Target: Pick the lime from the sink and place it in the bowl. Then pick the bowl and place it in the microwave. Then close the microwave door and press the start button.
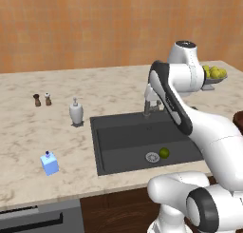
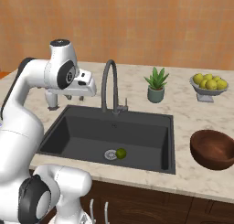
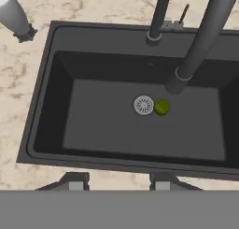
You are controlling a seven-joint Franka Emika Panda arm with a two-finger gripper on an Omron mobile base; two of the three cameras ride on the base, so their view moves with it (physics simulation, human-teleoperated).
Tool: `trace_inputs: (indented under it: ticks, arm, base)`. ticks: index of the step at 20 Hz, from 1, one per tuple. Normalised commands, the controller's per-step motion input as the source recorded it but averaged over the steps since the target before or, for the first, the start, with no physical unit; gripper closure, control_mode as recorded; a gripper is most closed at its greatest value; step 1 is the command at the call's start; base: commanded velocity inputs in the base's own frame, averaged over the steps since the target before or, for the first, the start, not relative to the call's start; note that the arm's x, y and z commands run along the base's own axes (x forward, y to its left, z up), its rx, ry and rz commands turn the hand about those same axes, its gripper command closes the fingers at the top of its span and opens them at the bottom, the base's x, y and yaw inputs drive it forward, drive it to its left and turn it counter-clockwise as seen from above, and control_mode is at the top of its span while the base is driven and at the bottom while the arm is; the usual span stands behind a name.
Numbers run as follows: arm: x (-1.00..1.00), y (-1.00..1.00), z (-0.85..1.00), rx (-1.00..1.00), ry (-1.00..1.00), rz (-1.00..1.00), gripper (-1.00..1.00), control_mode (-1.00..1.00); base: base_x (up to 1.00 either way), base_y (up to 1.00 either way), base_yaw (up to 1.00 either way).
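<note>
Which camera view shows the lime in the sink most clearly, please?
The hand view shows the lime best: it looks straight down into the sink, with the lime beside the drain, unobstructed. The two base views show it smaller, from a slant, at the same spot.

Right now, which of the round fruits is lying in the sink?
The small green lime, on the sink floor beside the silver drain; the yellow lemons sit in the grey dish.

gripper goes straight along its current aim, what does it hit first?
Most likely the sink floor, short of the lime. The gripper points down into the basin near its front; the faucet stands off to one side. Depth is unclear.
</note>
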Motion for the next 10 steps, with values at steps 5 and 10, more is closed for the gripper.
trace_inputs:
  ticks: [5,10]
  arm:
    - [-0.52,-0.19,0.00,0.00,-0.06,0.00,-1.00,-1.00]
    - [-0.53,-0.58,-0.28,0.00,0.00,-0.02,-1.00,-1.00]
  base:
    - [0.00,0.00,0.00]
    - [0.00,0.00,0.00]
